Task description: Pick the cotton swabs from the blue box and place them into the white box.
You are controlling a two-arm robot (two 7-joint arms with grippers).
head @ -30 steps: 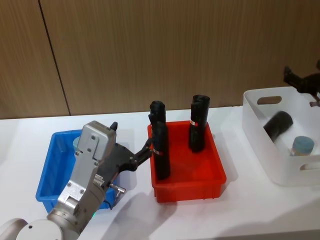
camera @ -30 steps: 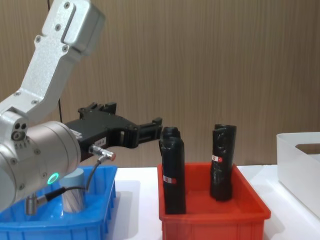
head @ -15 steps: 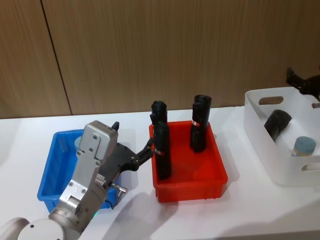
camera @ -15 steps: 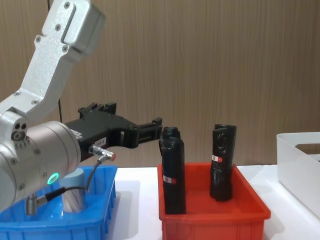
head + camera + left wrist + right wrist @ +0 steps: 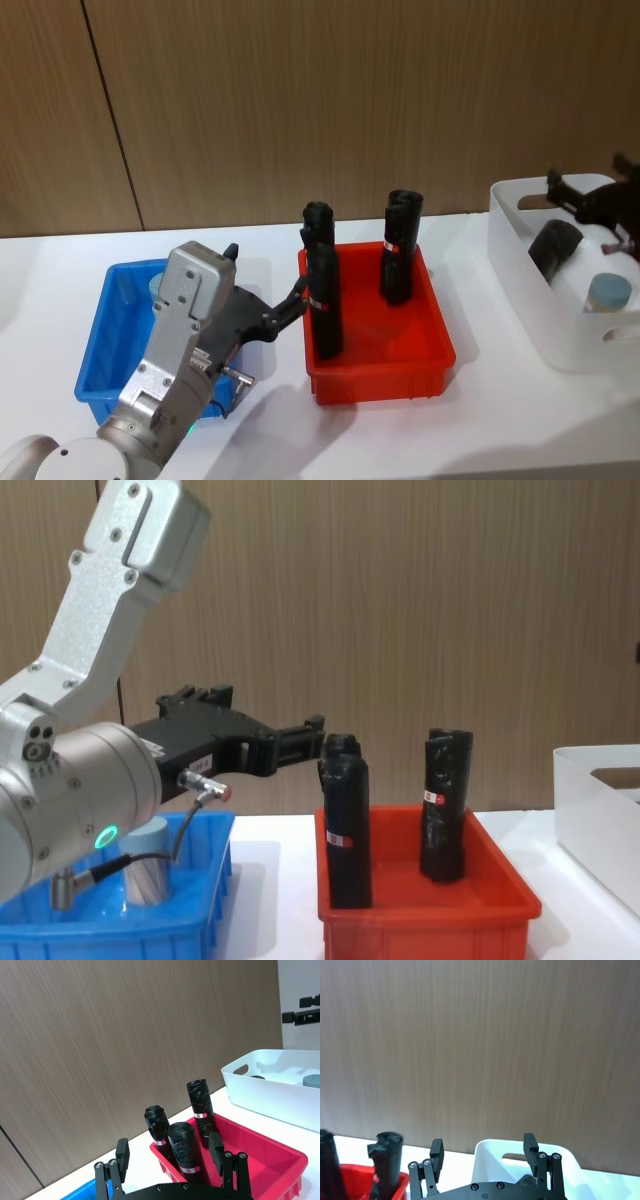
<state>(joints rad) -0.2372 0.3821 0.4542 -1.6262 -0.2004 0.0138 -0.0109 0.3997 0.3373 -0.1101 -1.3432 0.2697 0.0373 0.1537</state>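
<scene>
Right gripper [image 5: 590,200] (jaws apart, empty) has moved leftward over the white box [image 5: 520,262]; left gripper [image 5: 300,742] open

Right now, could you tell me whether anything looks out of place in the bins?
Yes: a black roll lies tilted inside the white box beside a cotton swab jar, unlike the rolls standing upright in the red bin.

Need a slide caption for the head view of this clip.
Left hand open between blue box and red bin; right hand open above white box holding one cotton swab jar.
</scene>
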